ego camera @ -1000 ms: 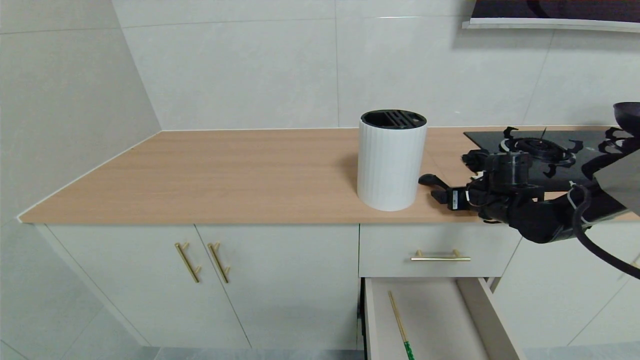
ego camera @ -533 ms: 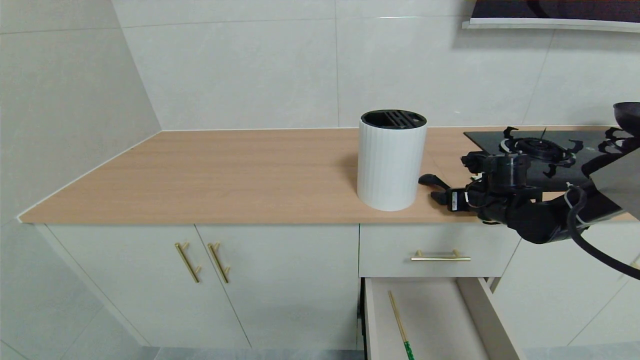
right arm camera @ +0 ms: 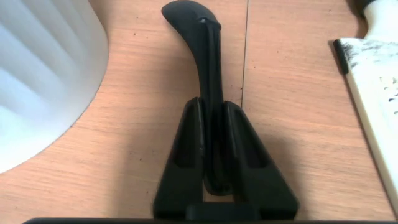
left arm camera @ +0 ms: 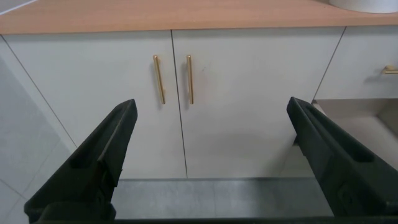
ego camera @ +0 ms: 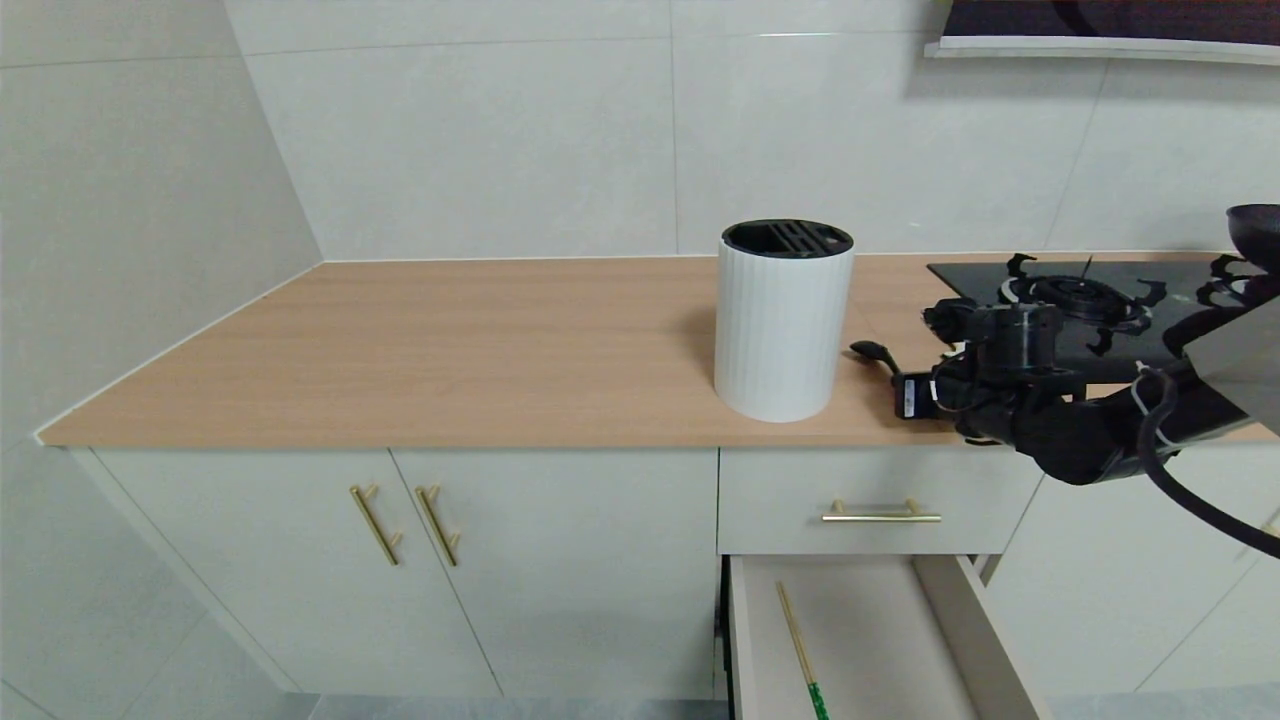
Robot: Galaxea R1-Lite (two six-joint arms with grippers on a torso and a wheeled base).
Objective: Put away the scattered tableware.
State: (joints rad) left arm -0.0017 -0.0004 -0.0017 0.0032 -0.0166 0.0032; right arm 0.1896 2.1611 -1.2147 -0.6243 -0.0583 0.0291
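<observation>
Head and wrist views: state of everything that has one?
Right gripper: shut on black utensil.
Left gripper: open, empty.
Lower drawer: open, chopsticks inside.
Upper drawer: shut.
Cabinet doors: shut.
Utensil holder: upright, nothing sticking out.
Gas burner: no flame visible.

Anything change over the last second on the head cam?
The right gripper has closed on the black utensil next to the white holder; a second ago its fingers were spread. The utensil's rounded end has shifted slightly up and away from the holder. The holder and the chopsticks in the open drawer stayed put.
</observation>
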